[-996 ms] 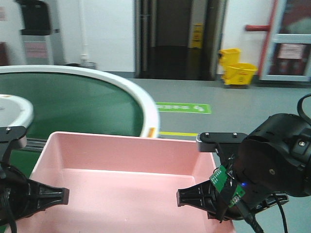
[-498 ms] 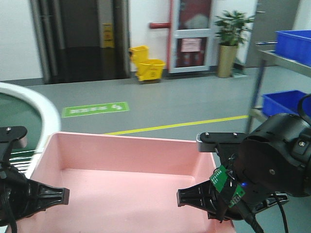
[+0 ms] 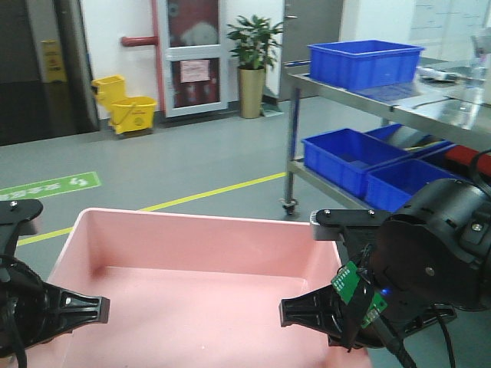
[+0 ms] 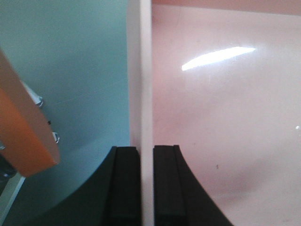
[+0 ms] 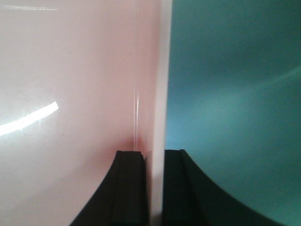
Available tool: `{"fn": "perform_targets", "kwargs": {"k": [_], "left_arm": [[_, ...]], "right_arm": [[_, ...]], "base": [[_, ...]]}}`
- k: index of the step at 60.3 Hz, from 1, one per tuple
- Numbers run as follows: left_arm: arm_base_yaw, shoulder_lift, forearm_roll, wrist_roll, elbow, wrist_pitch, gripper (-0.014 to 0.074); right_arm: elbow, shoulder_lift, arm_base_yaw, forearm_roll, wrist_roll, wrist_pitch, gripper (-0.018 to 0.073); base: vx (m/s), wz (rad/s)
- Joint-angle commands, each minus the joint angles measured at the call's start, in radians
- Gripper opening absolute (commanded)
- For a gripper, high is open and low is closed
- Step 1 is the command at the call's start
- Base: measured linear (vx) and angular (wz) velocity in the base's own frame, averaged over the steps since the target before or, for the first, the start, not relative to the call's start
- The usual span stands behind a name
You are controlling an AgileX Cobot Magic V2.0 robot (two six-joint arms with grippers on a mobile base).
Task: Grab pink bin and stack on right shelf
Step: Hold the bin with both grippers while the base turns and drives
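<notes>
The pink bin point(image 3: 199, 261) fills the lower front view, carried level between my two arms. My left gripper point(image 3: 96, 308) is shut on the bin's left wall; the left wrist view has that thin wall point(image 4: 146, 94) pinched between both black fingers. My right gripper point(image 3: 295, 310) is shut on the right wall, seen as a pale edge point(image 5: 157, 94) clamped between its fingers. The right shelf point(image 3: 430, 103), shiny stainless steel, stands at the upper right, some way beyond the bin.
A blue crate point(image 3: 364, 61) sits on the shelf top and more blue crates point(image 3: 353, 157) on its lower level. A yellow mop bucket point(image 3: 126, 107), a potted plant point(image 3: 253, 65) and a red-framed door point(image 3: 192, 57) stand at the back wall. Yellow floor line point(image 3: 215, 192).
The whole view has swung to the right: the green round table left the frame, and the steel shelf with blue crates came in. Both grippers keep their hold on the bin.
</notes>
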Motion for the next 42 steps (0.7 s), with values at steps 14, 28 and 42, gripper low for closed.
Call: {"fn": "perform_targets", "kwargs": {"k": [14, 28, 42], "left_arm": [[-0.008, -0.043, 0.023, -0.011, -0.037, -0.080, 0.0109], [-0.008, -0.043, 0.023, -0.011, -0.037, -0.079, 0.0109], [-0.008, -0.043, 0.023, -0.011, -0.037, -0.078, 0.0109]], "right_arm": [[-0.021, -0.032, -0.006, -0.080, -0.006, 0.028, 0.0046], [-0.021, -0.032, -0.006, -0.078, -0.006, 0.029, 0.0046], [-0.021, -0.032, -0.006, -0.078, -0.006, 0.031, 0.0046]], "base": [[0.08, -0.36], [0.22, -0.27], [0.36, -0.11]]}}
